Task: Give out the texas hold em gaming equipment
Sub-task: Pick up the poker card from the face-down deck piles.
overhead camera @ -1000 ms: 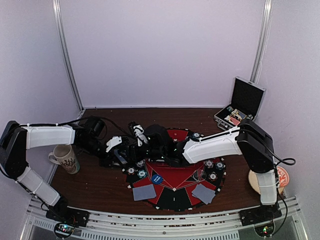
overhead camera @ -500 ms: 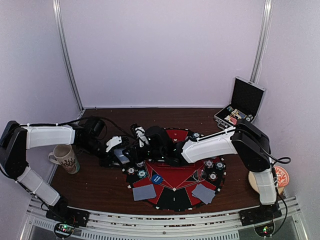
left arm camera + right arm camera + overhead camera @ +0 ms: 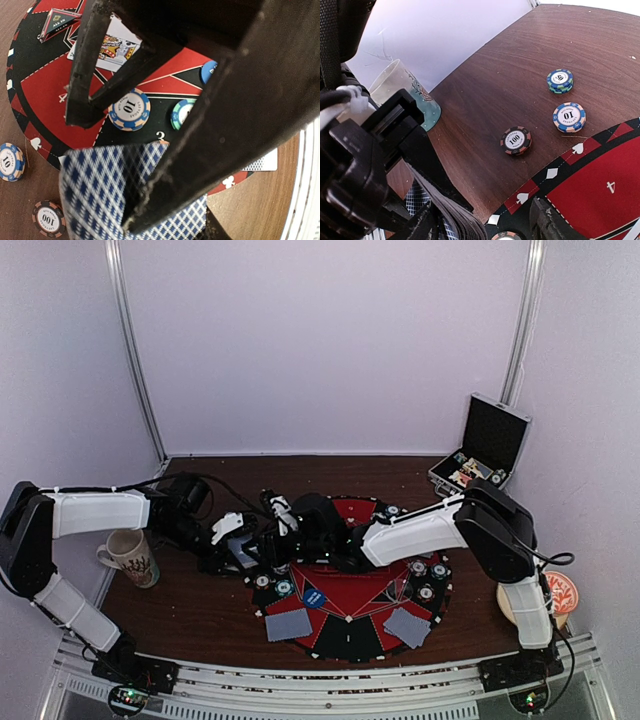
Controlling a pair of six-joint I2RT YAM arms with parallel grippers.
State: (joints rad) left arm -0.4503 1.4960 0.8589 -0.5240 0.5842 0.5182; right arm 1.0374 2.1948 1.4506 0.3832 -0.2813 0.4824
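My left gripper [image 3: 236,552] is shut on a deck of blue-diamond-backed playing cards [image 3: 95,192], held just above the left rim of the round red-and-black poker mat [image 3: 350,612]. My right gripper [image 3: 272,540] is at the deck, jaws open, one finger [image 3: 420,226] against the deck's edge [image 3: 457,217]. Two face-down cards [image 3: 288,624] [image 3: 407,627] and a blue button disc [image 3: 314,597] lie on the mat. One card [image 3: 112,47] lies face up. Chips [image 3: 129,109] [image 3: 181,114] sit on the mat, others [image 3: 516,140] [image 3: 569,116] [image 3: 560,80] on the wood.
A patterned mug [image 3: 130,557] stands inside the bend of the left arm. The open silver-edged black case [image 3: 482,452] sits at the back right. An orange disc [image 3: 562,592] lies on a pale round base by the right arm. Purple walls close the sides and back.
The right arm has edged left, closer to the deck, and its jaws have changed width slightly. The left arm and the deck have stayed put.
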